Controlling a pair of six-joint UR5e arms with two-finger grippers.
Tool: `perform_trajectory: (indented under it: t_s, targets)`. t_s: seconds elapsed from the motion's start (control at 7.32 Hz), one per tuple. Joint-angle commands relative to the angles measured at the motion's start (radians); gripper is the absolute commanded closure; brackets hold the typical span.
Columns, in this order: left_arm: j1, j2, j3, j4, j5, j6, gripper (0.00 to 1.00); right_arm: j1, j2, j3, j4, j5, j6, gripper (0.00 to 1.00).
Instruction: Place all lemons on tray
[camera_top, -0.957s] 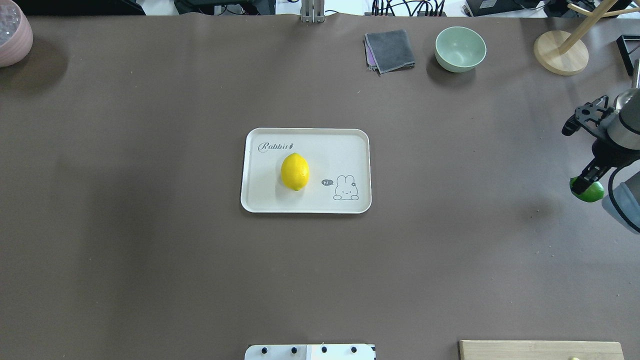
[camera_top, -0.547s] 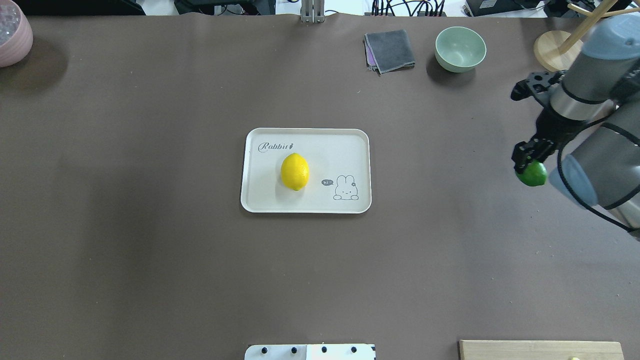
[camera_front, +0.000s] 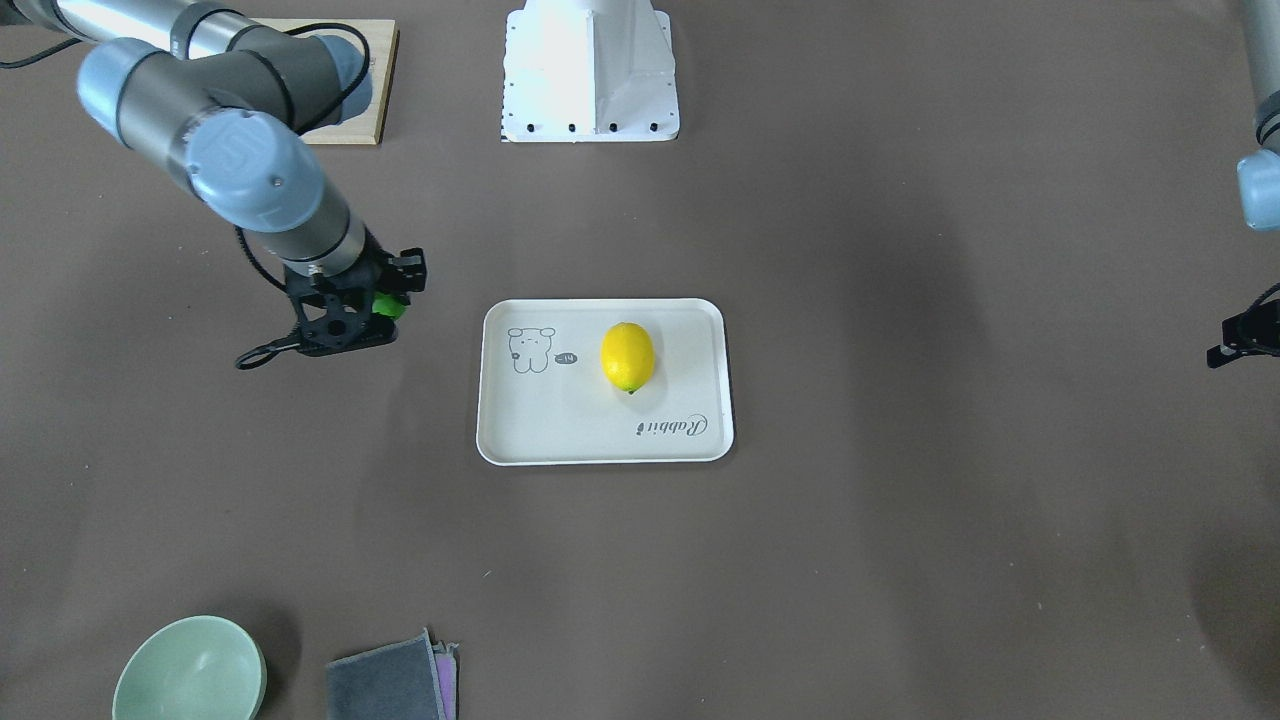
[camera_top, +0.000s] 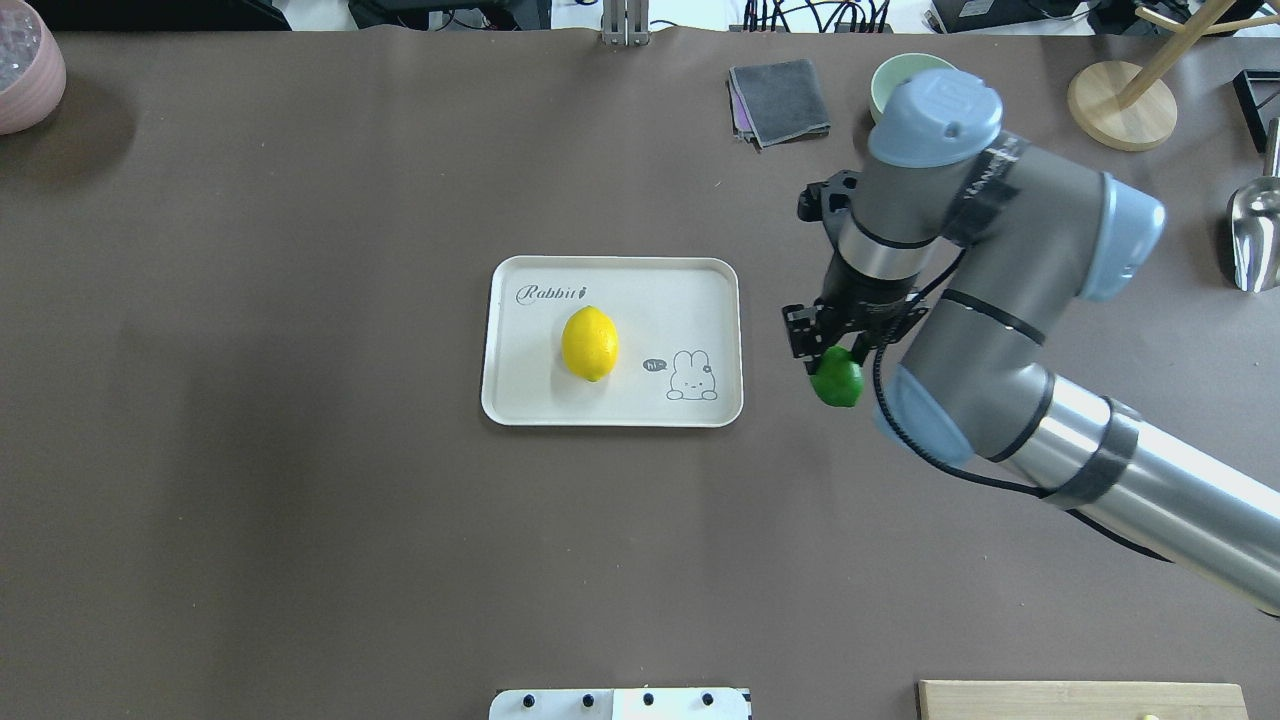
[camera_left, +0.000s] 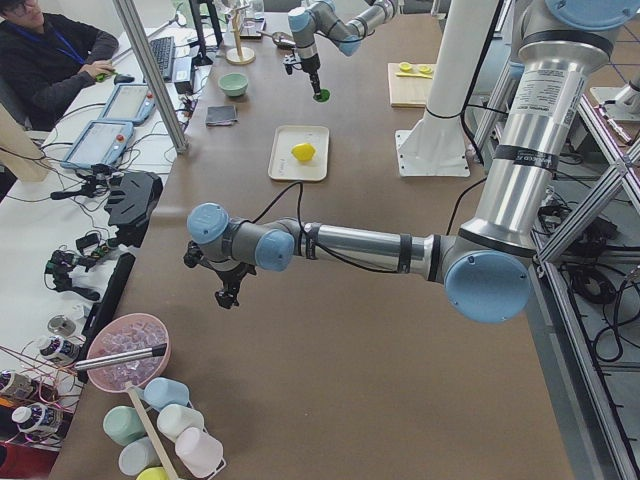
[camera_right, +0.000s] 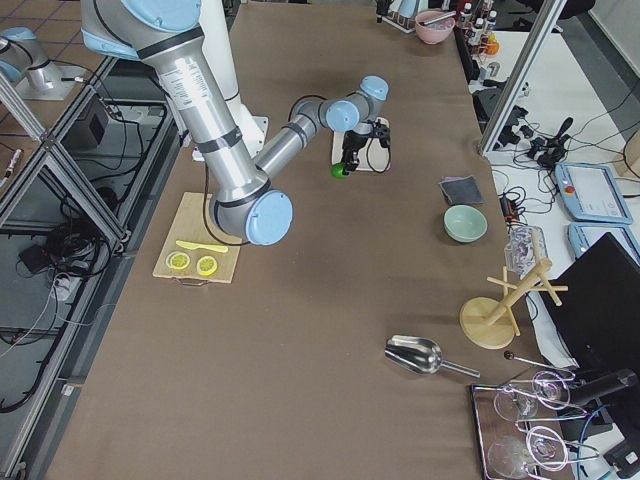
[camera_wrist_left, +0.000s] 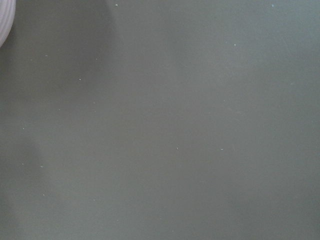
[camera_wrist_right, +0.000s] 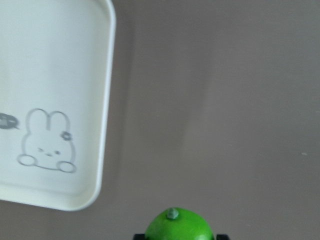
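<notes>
The off-white tray (camera_top: 700, 290) lies mid-table with the yellow lemon (camera_top: 590, 343) resting on its left half. My right gripper (camera_top: 836, 362) is shut on the green lemon (camera_top: 838, 381) and holds it above the table just right of the tray's right rim. In the right wrist view the green lemon (camera_wrist_right: 179, 227) sits at the bottom edge, with the tray's corner (camera_wrist_right: 107, 100) to the left. In the front view a black part of my left gripper (camera_front: 1240, 342) shows at the right edge, far from the tray. I cannot tell whether it is open or shut.
At the table's far side are a grey cloth (camera_top: 780, 100), a green bowl (camera_top: 885, 75) partly behind my right arm, and a wooden stand (camera_top: 1120, 105). A metal scoop (camera_top: 1255, 235) lies at the right edge. A cutting board (camera_top: 1080, 700) is near right, a pink bowl (camera_top: 25, 65) far left.
My right arm has swept left from the table's right edge to just beside the tray, carrying the green lemon. The yellow lemon and tray have not moved.
</notes>
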Motion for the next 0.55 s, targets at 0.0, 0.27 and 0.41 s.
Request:
perform_trajectory:
  t_s: [0.0, 0.27, 0.41]
  targets:
    - [0.000, 0.001, 0.000, -0.003, -0.001, -0.005, 0.02, -0.072, 0.137, -0.198, 0.230, -0.033, 0.257, 1.00]
    - [0.000, 0.001, -0.003, -0.003, -0.001, -0.007, 0.02, -0.074, 0.150, -0.237, 0.271, -0.039, 0.264, 0.69]
    - [0.000, 0.001, -0.005, -0.003, -0.001, -0.007, 0.02, -0.074, 0.150, -0.237, 0.269, -0.047, 0.269, 0.01]
